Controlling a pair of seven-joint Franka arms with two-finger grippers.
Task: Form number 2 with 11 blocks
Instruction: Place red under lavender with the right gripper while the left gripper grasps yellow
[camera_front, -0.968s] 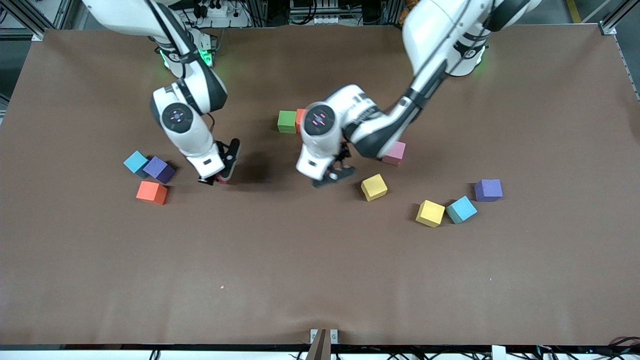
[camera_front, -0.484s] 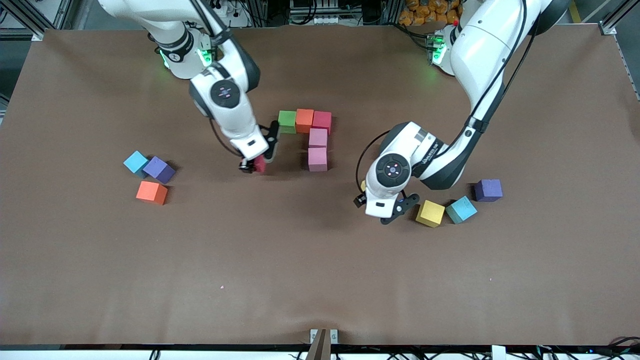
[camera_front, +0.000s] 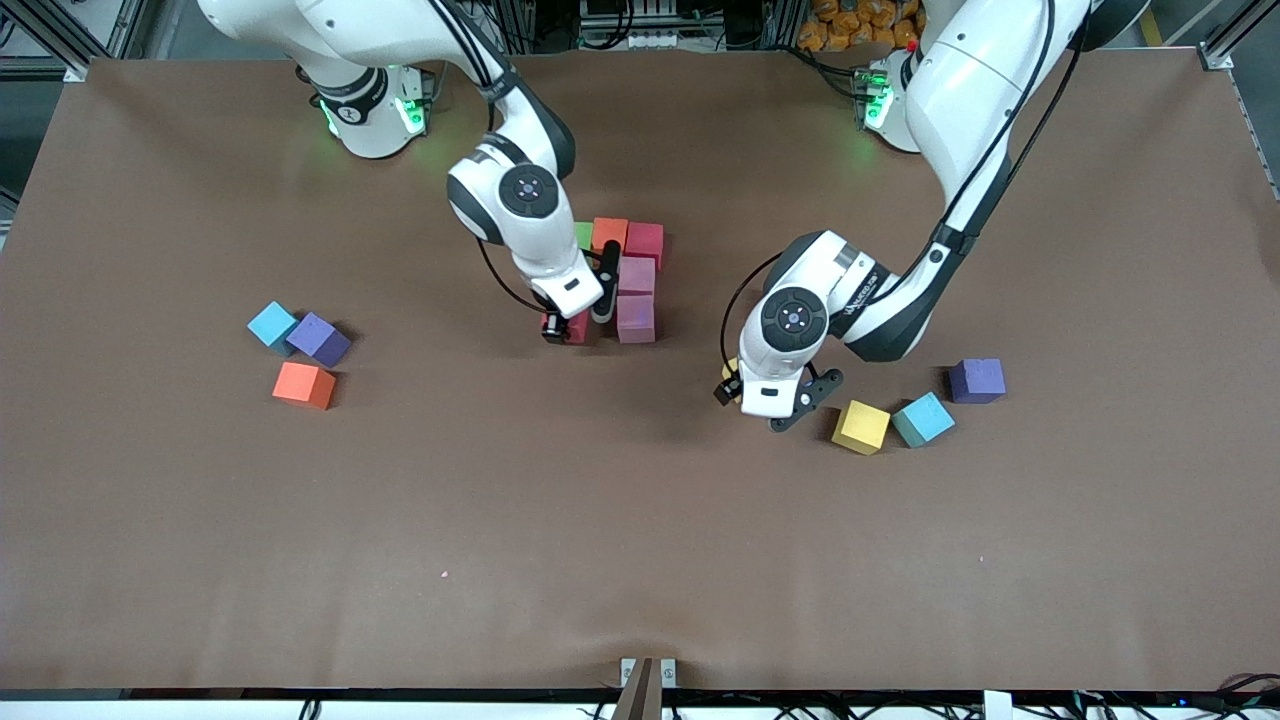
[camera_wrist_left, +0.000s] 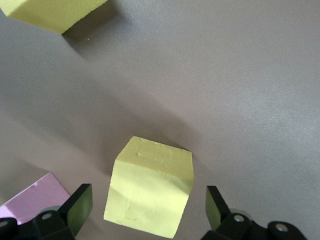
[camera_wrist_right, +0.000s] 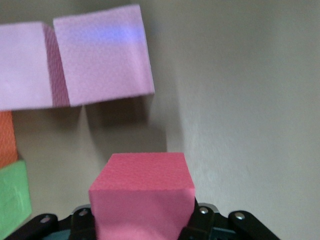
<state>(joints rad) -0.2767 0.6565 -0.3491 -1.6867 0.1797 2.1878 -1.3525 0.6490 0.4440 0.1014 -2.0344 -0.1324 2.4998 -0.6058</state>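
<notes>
Nearest the front camera, a yellow block (camera_front: 860, 427) touches a light blue block (camera_front: 922, 419) toward the left arm's end of the table (camera_front: 640, 560); a purple block (camera_front: 977, 380) sits just beside them, slightly farther back. Toward the right arm's end lie an orange block (camera_front: 303, 385), a second purple block (camera_front: 319, 339) and a second light blue block (camera_front: 271, 325), clustered close together.

The left gripper (camera_front: 772, 402) hangs low over another yellow block (camera_wrist_left: 150, 192), fingers spread wide on either side of it and clear of its faces. In the front view only a sliver of this block shows beside the gripper.

The right gripper (camera_front: 575, 325) is clamped on a red block (camera_wrist_right: 142, 192), carried just beside the nearer pink block (camera_front: 636, 319), on the side toward the right arm's end of the table.

The number 2 (camera_front: 625, 265) is partly built near the middle of the table. A second pink block (camera_front: 637, 276) touches the nearer one from farther back. Farthest from the front camera runs a row of a green block (camera_wrist_right: 12, 200), an orange block (camera_front: 608, 235) and a red block (camera_front: 645, 241), set edge to edge.
</notes>
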